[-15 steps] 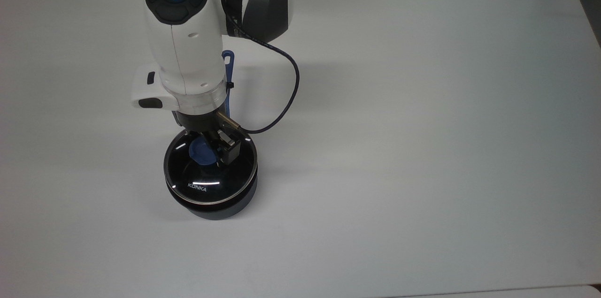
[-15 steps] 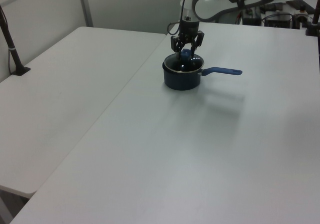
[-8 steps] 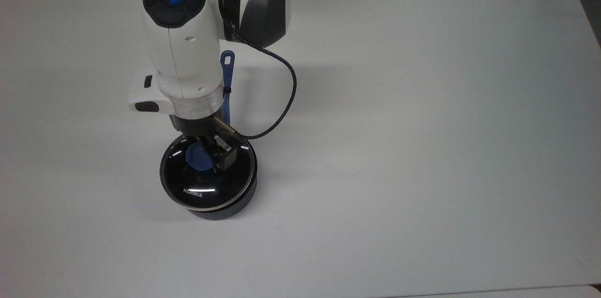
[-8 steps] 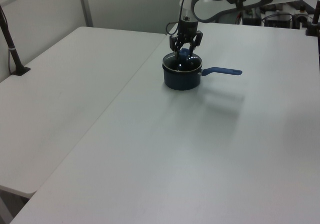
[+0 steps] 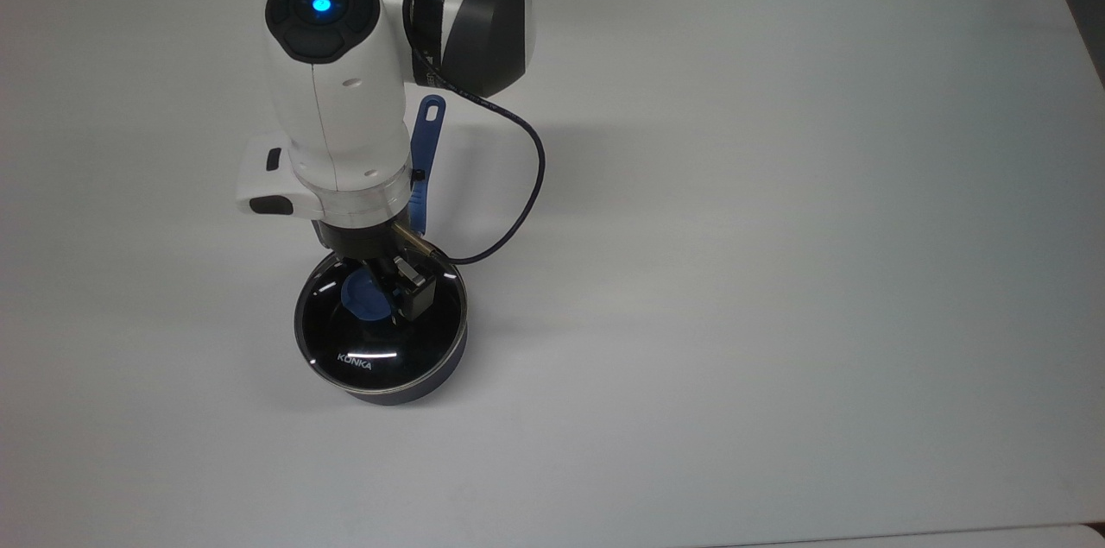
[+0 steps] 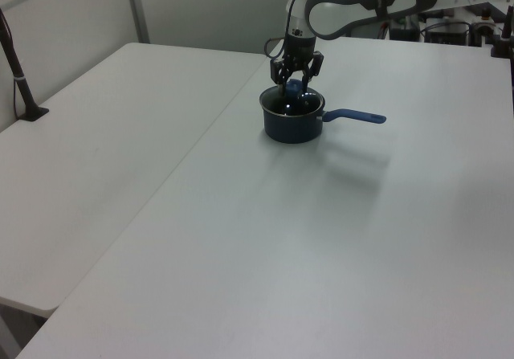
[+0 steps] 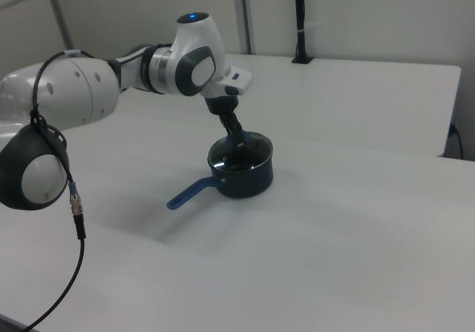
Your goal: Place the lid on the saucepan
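Lid (image 5: 380,341), "KONKA" lettering legible from above

White table (image 5: 777,272) open all round; saucepan (image 5: 406,388) with lid (image 5: 363,349) and blue handle (image 5: 425,142) only obstacles, below arm (image 5: 337,82).

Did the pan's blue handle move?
Yes. The saucepan handle swung toward the top view's right, its eyelet now beside the arm's dark joint; the gripper holds the lid.

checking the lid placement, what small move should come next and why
Probably open the end effector and lift away: the lid looks seated level on the saucepan, rim matching rim, with the fingers closed on its blue knob.
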